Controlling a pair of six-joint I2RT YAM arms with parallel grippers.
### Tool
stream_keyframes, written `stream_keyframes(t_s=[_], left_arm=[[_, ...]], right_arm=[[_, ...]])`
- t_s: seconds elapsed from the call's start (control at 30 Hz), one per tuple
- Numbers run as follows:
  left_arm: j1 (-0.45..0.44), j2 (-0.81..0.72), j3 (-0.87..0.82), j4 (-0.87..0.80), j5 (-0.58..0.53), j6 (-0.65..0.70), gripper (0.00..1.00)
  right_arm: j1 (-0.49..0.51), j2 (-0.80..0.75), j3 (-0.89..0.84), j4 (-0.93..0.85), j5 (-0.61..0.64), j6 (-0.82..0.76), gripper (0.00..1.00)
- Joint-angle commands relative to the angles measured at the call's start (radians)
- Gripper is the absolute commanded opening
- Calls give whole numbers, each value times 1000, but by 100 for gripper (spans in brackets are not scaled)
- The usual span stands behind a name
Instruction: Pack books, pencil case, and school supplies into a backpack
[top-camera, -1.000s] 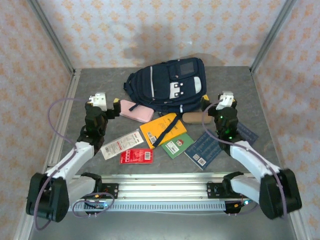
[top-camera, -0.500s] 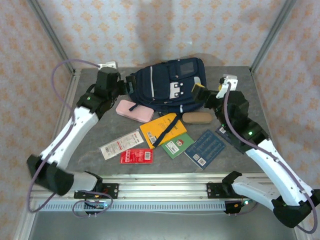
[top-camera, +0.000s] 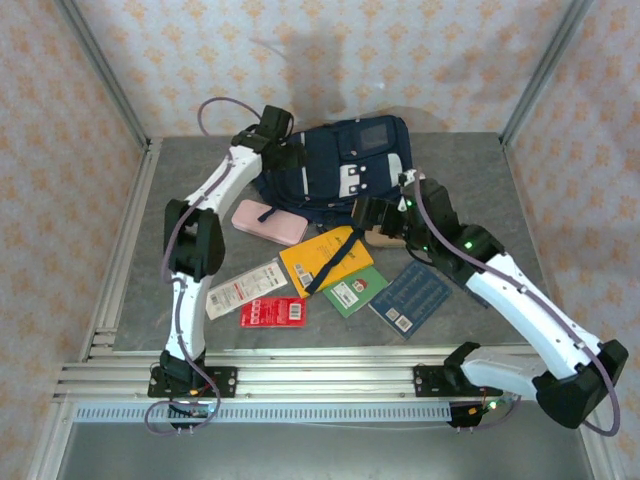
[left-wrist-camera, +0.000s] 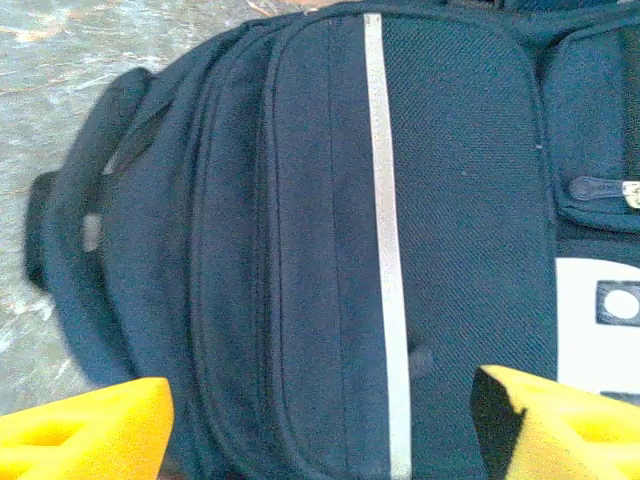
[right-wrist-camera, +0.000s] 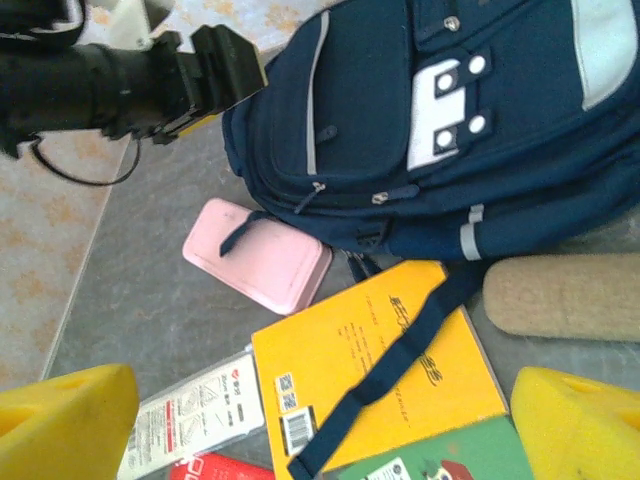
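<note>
1. Backpack (top-camera: 335, 170) lies flat at the far middle of the table (top-camera: 480, 180), front pocket facing up
2. My left claw (top-camera: 287, 152) hangs over the backpack's left side. On its wrist view I see the yellow fingers (left-wrist-camera: 90, 430) spread wide and released, with the grey stripe (left-wrist-camera: 385, 250) running between them and nothing gripped
3. My right claw (top-camera: 362, 214) sits at the backpack's near edge, above the orange book (top-camera: 322, 258). Its fingers stand wide apart, released and empty
4. Pink case (top-camera: 270, 221) lies just beside the backpack's near-left edge. Tan case (right-wrist-camera: 560, 295) lies by its near-right edge, close to the right claw
5. A dark strap (right-wrist-camera: 400, 370) lies across the orange book. Green book (top-camera: 354, 290) touches that book's near corner, and blue book (top-camera: 410, 297) lies just right of the green one
6. White packet (top-camera: 243, 289) and red packet (top-camera: 272, 311) lie left of the orange book, the red one nearer me; all of these rest on the table, outside the backpack
</note>
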Motion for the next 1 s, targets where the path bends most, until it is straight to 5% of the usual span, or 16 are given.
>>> stream_keyframes(t_s=[0.0, 0.17, 0.3, 0.53, 0.97], left_arm=[[2, 84, 98, -92, 10, 4, 73], [3, 200, 206, -98, 20, 7, 64], [4, 246, 232, -81, 62, -3, 48], [4, 258, 236, -71, 87, -34, 0], [-26, 68, 406, -88, 213, -230, 0]], right_arm=[[-2, -67, -54, -50, 14, 12, 95], [-2, -66, -105, -85, 40, 10, 88], [-2, -61, -141, -81, 56, -6, 82], [-2, -62, -167, -80, 81, -16, 74], [-2, -104, -133, -125, 130, -9, 73]])
